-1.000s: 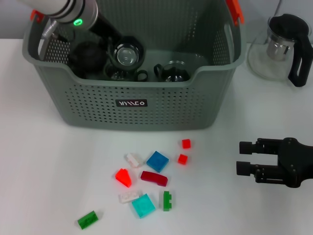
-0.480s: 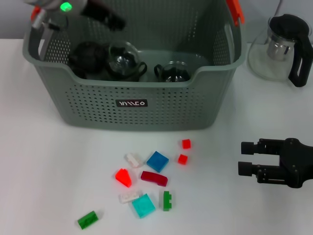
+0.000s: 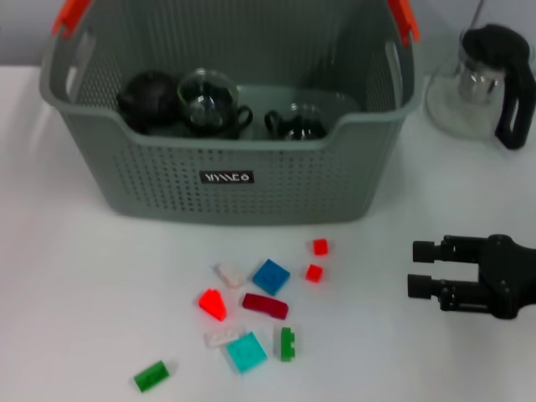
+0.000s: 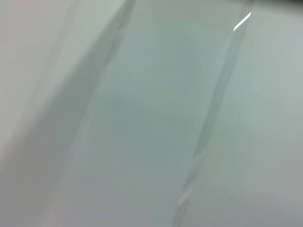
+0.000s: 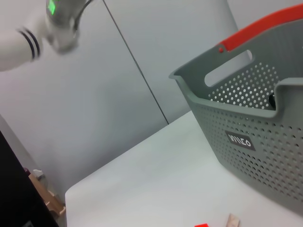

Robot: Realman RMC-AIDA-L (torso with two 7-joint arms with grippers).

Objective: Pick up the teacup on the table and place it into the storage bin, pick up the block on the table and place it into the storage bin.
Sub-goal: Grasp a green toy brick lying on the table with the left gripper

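Note:
The grey-green storage bin stands at the back of the table, also seen in the right wrist view. Inside it lie two glass teacups and a dark round object. Several small blocks are scattered on the table in front of the bin, among them a blue one, a dark red one and a cyan one. My right gripper rests open and empty to the right of the blocks. My left gripper is out of the head view; its arm shows high up in the right wrist view.
A glass teapot with a black handle and lid stands at the back right, beside the bin. A green block lies apart near the table's front edge. The left wrist view shows only a plain wall.
My left arm has risen out of the bin and left the head view, leaving a glass teacup inside. The right gripper has stayed put.

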